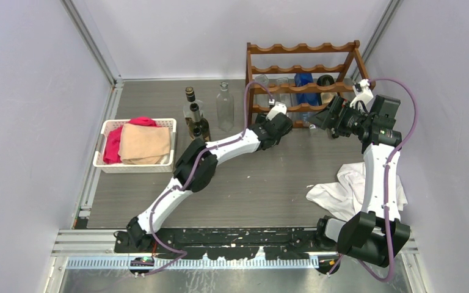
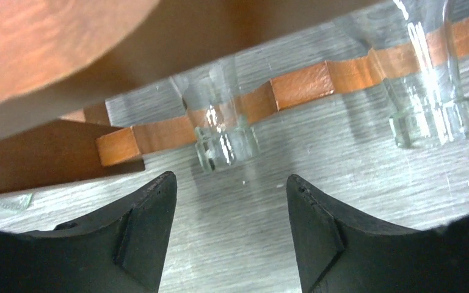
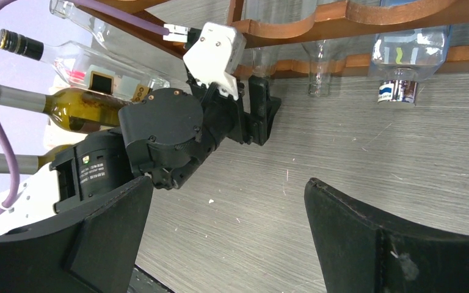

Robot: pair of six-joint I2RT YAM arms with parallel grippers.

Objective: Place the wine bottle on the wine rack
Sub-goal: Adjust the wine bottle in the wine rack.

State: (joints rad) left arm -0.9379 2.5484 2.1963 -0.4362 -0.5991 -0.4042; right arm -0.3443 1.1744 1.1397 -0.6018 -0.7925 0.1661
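The reddish-brown wine rack (image 1: 303,68) stands at the back right and holds several bottles lying in its tiers. Two dark wine bottles (image 1: 196,119) and a clear bottle (image 1: 224,107) stand upright left of the rack. My left gripper (image 1: 286,123) is open and empty at the rack's lower front. In the left wrist view it (image 2: 231,178) faces a clear bottle neck (image 2: 223,131) resting on the bottom rail (image 2: 299,85). My right gripper (image 1: 319,119) is open and empty, just right of the left one. In the right wrist view it (image 3: 229,182) faces the left gripper (image 3: 258,116).
A white basket (image 1: 135,166) with red and tan cloths sits at the left. A white cloth (image 1: 342,189) lies crumpled by the right arm. A blue-labelled bottle (image 3: 403,55) lies in the rack. Walls close in the table on three sides.
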